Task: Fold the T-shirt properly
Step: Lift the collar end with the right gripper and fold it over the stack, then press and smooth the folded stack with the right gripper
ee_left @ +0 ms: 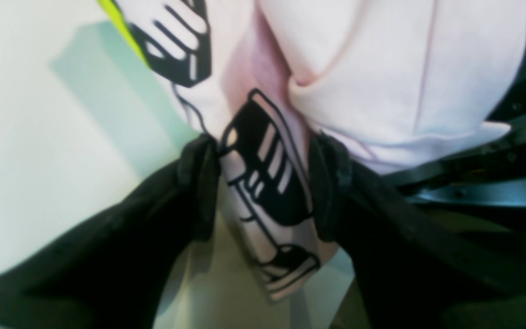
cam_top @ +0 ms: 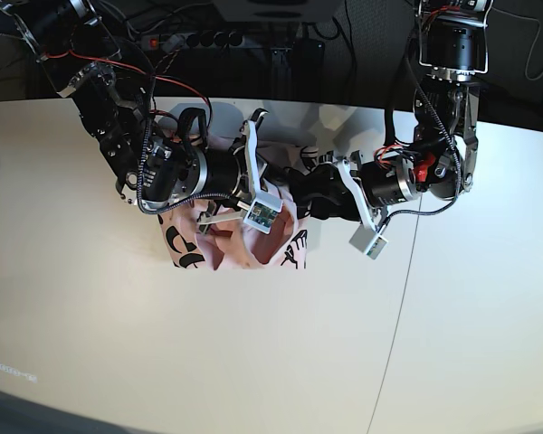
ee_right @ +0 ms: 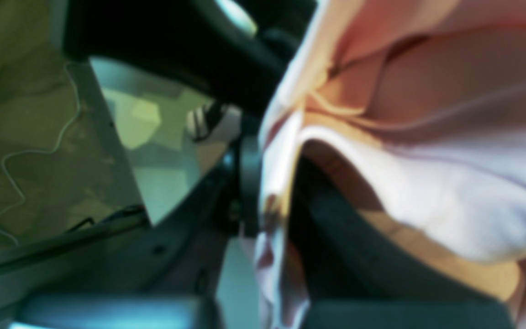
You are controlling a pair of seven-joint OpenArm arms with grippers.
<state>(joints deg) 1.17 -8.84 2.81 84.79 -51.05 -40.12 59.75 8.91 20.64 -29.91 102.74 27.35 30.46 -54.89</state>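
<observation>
The T-shirt (cam_top: pixel 244 237) lies bunched near the middle of the white table (cam_top: pixel 163 362), between and partly beneath the two arms, which meet over it from either side of the base view. Pale pink cloth is gathered into thick folds, and patches of black print show at its near edge. The left gripper (ee_left: pixel 263 183) has its two dark jaws set well apart with a band of the printed cloth standing between them; in the left wrist view the fingers (ee_left: pixel 199 183) stand on either side of this band, but the gripper is part open and does not hold the T-shirt on this fold. Beyond that fold a plain pink portion of the garment bulges upward, with a seam line running down it and a hemmed edge below. A strip of bright yellow-green (ee_left: pixel 121 27) shows at the top left edge of the left wrist view; what it belongs to cannot be told. The right gripper (ee_right: pixel 270 183) is closed nearly tight, and the blurred right wrist view shows a thin edge of pink cloth pinched between its jaws, with loose folds spilling to one side. Black cables (cam_top: pixel 217 41) hang behind the table's far edge.
</observation>
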